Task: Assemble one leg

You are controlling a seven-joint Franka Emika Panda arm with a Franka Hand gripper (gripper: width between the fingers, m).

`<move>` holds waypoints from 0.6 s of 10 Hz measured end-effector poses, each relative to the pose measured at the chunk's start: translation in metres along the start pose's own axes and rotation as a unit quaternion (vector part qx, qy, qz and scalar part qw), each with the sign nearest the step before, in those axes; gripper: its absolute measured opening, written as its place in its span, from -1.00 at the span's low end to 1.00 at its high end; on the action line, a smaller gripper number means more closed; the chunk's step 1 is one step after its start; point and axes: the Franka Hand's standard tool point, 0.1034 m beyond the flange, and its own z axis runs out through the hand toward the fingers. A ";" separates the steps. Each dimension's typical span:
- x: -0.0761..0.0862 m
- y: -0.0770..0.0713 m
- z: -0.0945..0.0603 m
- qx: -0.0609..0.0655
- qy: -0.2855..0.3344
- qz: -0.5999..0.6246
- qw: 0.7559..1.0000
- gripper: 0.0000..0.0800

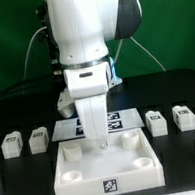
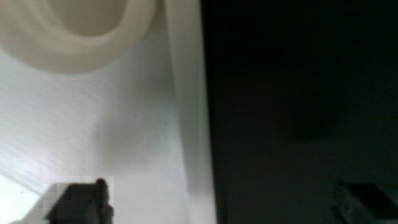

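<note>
Lying well apart from claw [image 1: 99, 142]: leg [image 1: 157, 122]

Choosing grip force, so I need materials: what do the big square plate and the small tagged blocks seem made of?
The square plate looks like rigid white plastic with a matte finish: even colour, soft shading in its round sockets, no glare. Each small block, such as this leg, seems the same matte white plastic, though it is too small to be sure.

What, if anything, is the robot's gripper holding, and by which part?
Nothing is held: the gripper hangs open and empty above the large white square plate.
</note>
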 end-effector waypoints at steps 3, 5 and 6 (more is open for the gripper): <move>0.000 0.000 0.001 0.001 0.000 0.001 1.000 -0.38; 0.000 0.000 0.000 -0.001 0.000 0.001 1.000 -0.81; 0.000 0.001 0.000 -0.002 0.000 0.001 1.000 -0.85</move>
